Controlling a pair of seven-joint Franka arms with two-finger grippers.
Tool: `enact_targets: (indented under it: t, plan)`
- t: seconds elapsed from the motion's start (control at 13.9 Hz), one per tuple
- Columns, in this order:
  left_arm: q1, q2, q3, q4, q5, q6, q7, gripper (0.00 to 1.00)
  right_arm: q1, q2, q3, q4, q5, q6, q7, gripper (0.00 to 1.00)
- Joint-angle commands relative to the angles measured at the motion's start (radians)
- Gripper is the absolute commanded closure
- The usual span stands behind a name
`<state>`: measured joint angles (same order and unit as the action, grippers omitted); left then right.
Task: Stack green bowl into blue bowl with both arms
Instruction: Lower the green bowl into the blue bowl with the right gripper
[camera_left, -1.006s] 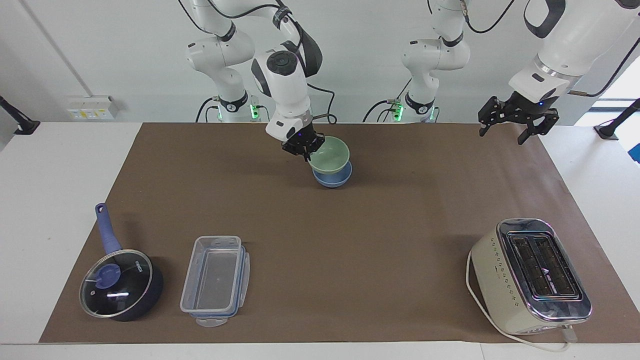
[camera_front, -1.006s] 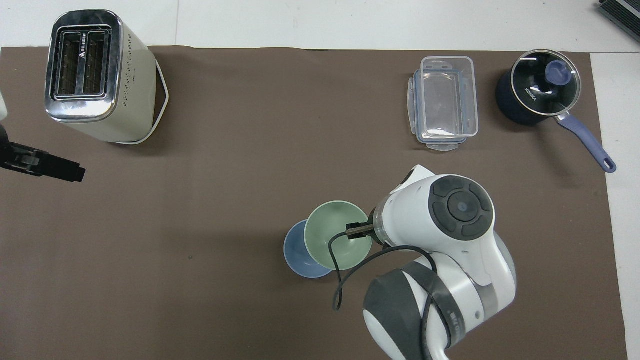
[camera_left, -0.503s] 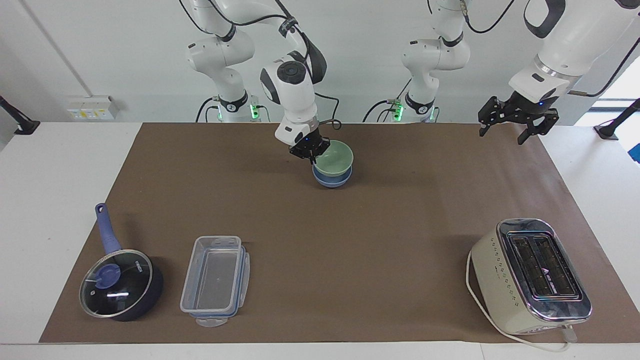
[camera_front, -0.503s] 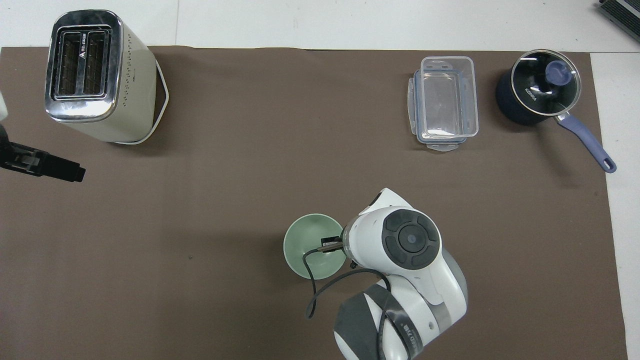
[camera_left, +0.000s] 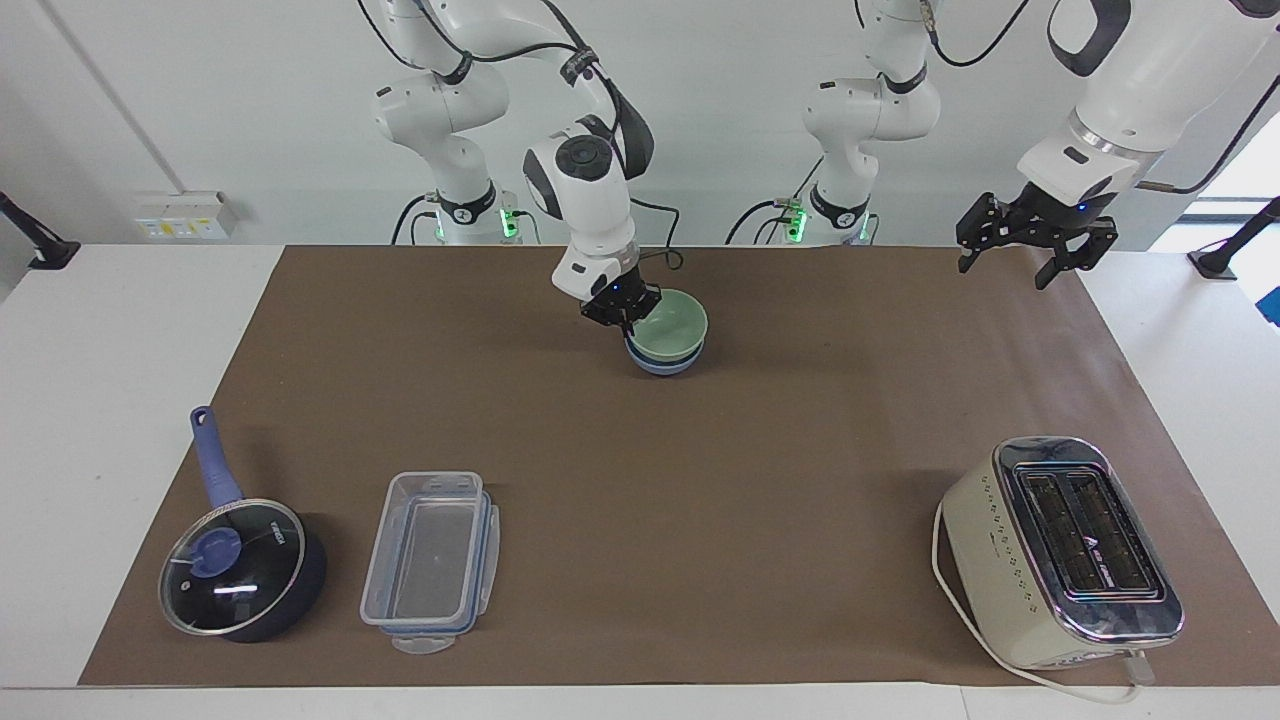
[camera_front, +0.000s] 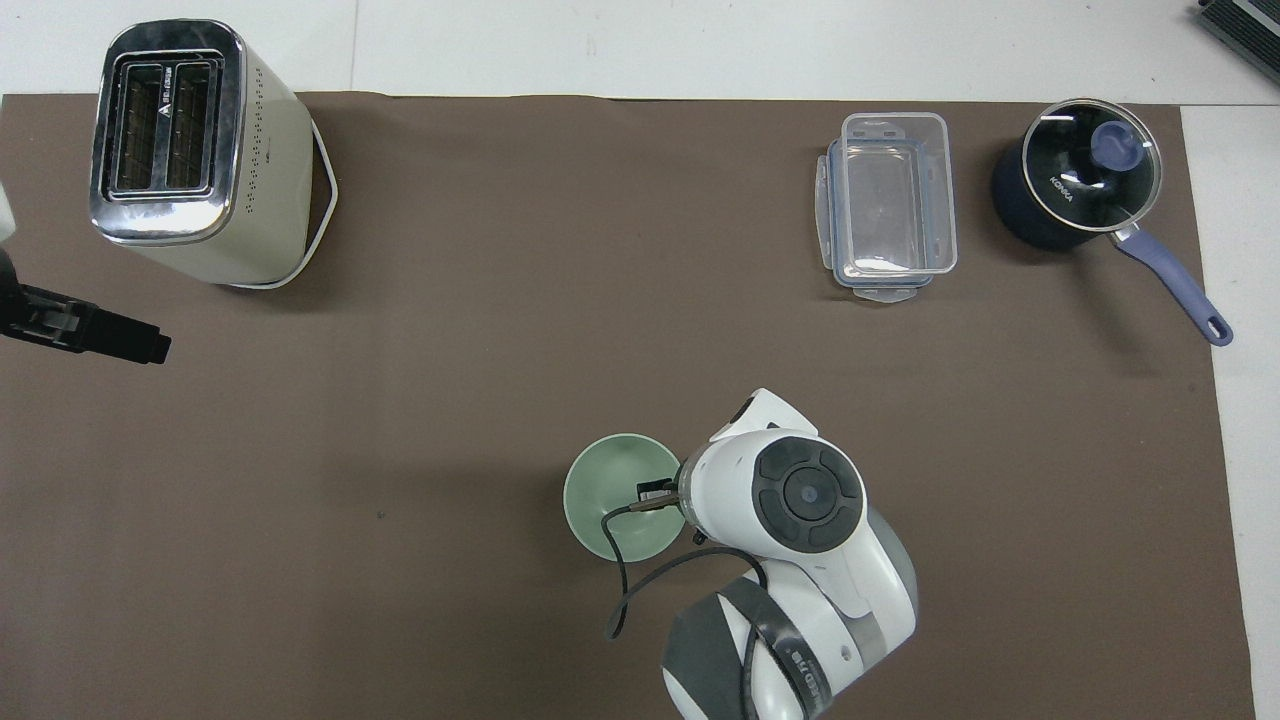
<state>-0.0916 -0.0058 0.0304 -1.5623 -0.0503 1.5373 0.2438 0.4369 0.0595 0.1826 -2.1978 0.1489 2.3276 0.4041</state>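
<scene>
1. The green bowl (camera_left: 668, 328) is being lowered into the blue bowl (camera_left: 664, 362), near the robots on the worktop (camera_left: 700, 480).
2. The right gripper (camera_left: 622, 308) pinches its rim — steadying it, likely pending release.
3. The left gripper (camera_left: 1035, 240) waits, fingers spread, above the worktop's corner.

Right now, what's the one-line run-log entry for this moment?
green bowl: being lowered into blue bowl | right gripper: shut on green bowl's rim | left gripper: open, waiting over mat corner | release: not yet
</scene>
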Motion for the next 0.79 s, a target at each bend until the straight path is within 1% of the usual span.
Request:
enact_targets:
  t: [0.0,0.22,0.72]
  plan:
    - [0.013,0.007,-0.012,0.024,0.02,-0.022,0.006,0.0,0.003,0.0,-0.002,-0.013,0.008,0.021,0.018,1.0]
    - [0.012,0.007,-0.012,0.024,0.02,-0.022,0.003,0.0,0.002,-0.006,-0.002,-0.029,0.008,0.021,0.018,1.0]
    - [0.01,0.007,-0.012,0.024,0.02,-0.026,0.002,0.0,0.003,0.005,-0.002,-0.031,0.006,0.039,0.018,1.0]
